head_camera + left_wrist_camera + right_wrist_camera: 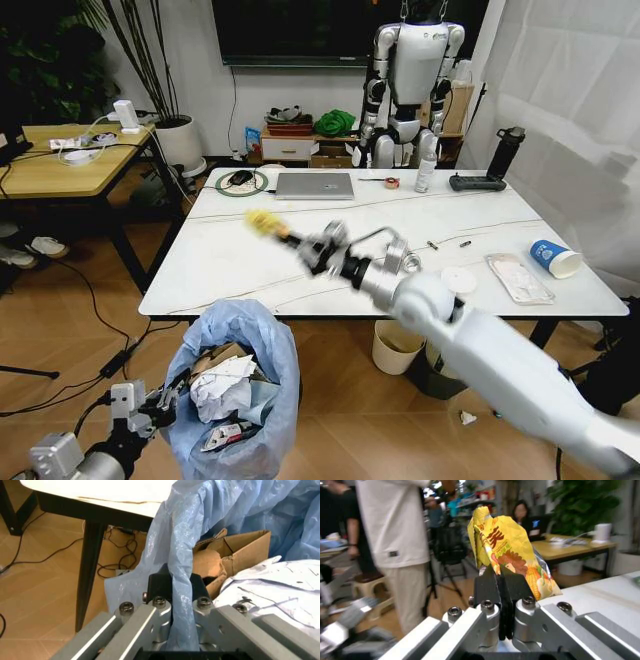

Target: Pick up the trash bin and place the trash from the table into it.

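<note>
Right claw (501, 592): you are pinching a yellow snack wrapper (507, 551) between fingers pressed together, carrying it above the desk (220, 265).
Left claw (172, 588): you are clamping the blue liner at the rim of the trash bin (235, 395), holding it low beside the desk's near edge.
Key relation: the bin's mouth is lying down and to the left of the wrapper, nearer you than the desk edge.
Remaining trash: a blue paper cup (553, 257) and a flat packet (517, 277) are waiting at the desk's right end.
</note>
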